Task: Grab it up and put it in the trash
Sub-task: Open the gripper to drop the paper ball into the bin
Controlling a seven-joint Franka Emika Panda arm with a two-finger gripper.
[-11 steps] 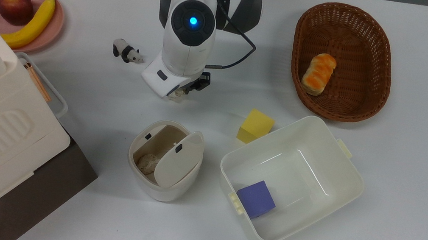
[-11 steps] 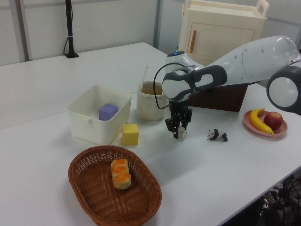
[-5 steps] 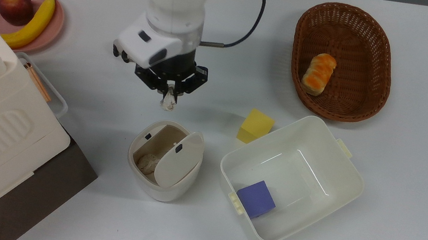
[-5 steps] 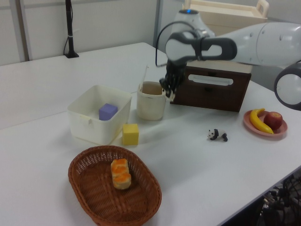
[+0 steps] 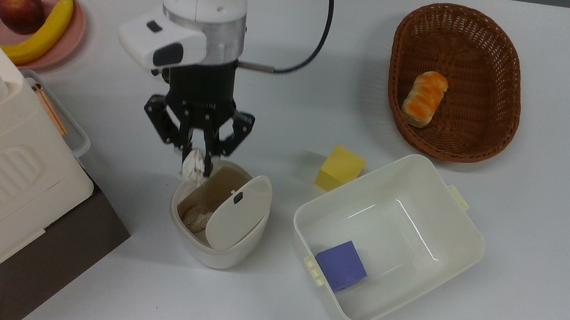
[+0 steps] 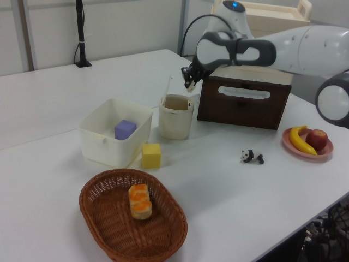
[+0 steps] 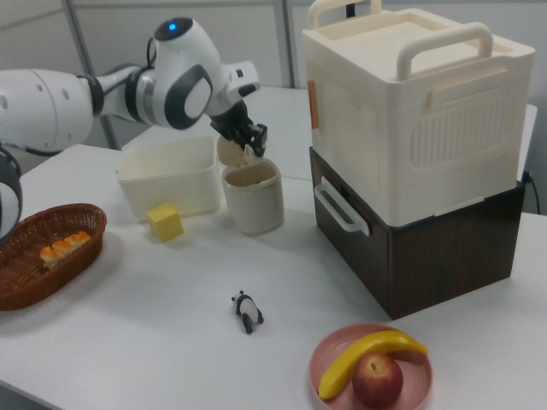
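Jaws grip the crumpled paper ball (image 5: 193,165) just above the trash bin (image 5: 213,249)'s rim, its tilted lid (image 5: 237,213) leaving the near half open.

White table (image 5: 536,234) under even indoor light; pale panelled wall (image 6: 125,27) at far side, black post (image 6: 80,33) standing on table edge.

There were two foam cubes, one yellow cube (image 5: 340,168) and one purple cube (image 5: 341,264), plus one wicker basket (image 5: 499,122) holding one bread roll (image 5: 424,98). One apple (image 5: 20,8), one banana (image 5: 43,32) and one panda figurine (image 7: 248,311) also stood out.
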